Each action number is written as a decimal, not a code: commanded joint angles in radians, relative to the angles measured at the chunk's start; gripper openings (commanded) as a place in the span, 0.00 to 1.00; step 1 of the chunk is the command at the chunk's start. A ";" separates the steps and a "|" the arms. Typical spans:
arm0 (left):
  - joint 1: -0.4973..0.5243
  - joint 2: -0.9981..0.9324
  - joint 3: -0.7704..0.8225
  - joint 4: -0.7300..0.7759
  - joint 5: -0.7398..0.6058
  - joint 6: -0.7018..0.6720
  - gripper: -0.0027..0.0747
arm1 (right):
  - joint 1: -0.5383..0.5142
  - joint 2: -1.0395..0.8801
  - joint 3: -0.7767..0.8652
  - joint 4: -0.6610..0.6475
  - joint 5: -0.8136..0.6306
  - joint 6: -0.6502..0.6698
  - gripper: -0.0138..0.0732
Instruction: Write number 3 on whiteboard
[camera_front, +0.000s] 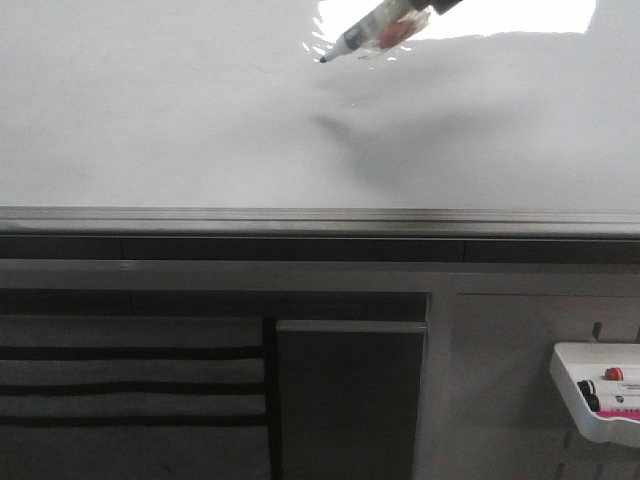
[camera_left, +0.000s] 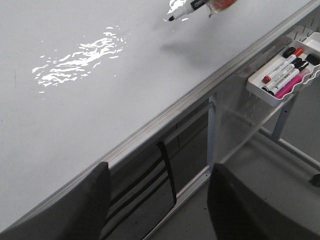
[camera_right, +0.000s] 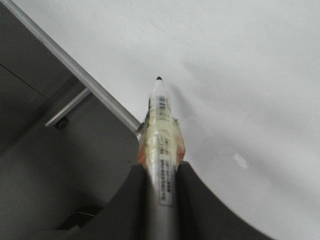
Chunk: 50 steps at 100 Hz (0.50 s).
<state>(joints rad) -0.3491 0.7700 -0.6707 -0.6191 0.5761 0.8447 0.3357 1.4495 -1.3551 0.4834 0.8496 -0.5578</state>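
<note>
Right gripper clamping marker mid-barrel, tip hovering over whiteboard near its far edge; left gripper idling released. Handling light, rigid; glossy board slippery. Number 3 not yet appearing.

A white marker is seen near the top of the frame, tilted, its dark tip pointing toward 8 o'clock over the whiteboard. A soft shadow is cast on the board at 6 o'clock from the tip. No writing is seen. A small white tray of markers is mounted at 4 o'clock.
</note>
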 joint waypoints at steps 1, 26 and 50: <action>0.003 -0.008 -0.027 -0.036 -0.057 -0.011 0.55 | 0.006 0.008 -0.069 -0.001 -0.057 0.011 0.19; 0.003 -0.008 -0.027 -0.036 -0.057 -0.011 0.55 | -0.029 0.062 -0.100 -0.073 -0.095 0.043 0.19; 0.003 -0.008 -0.027 -0.036 -0.057 -0.011 0.55 | -0.024 0.060 -0.040 -0.088 -0.029 0.074 0.19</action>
<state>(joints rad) -0.3491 0.7700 -0.6707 -0.6191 0.5754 0.8447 0.2947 1.5328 -1.4021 0.4170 0.8903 -0.4949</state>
